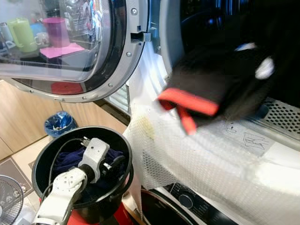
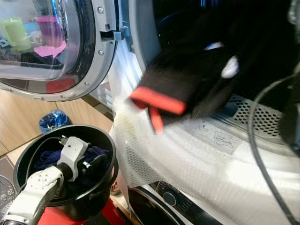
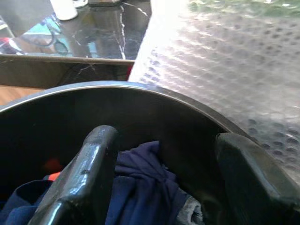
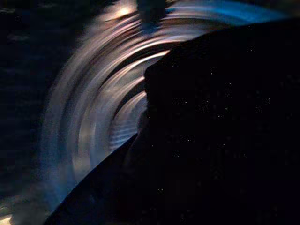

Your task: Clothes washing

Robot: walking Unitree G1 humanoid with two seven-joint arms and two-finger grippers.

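garment: black garment [image 1: 220, 89] with a red strip, blurred, at the drum mouth [image 1: 206, 23], above the door sill
right gripper: hidden behind it; finger state cannot tell
left gripper [image 1: 115, 165]: fingers spread, over navy clothes [image 3: 145, 187] in the black bucket [image 1: 47, 150]; nearer arm for those

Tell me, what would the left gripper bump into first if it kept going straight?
Probably the inner wall of the black bucket. The left gripper points mostly sideways towards it, open, with the cloth below its fingers, though depth is hard to judge.

black garment [image 1: 220, 89] red-trimmed; navy clothes [image 3: 145, 187]; black bucket [image 1: 56, 140].
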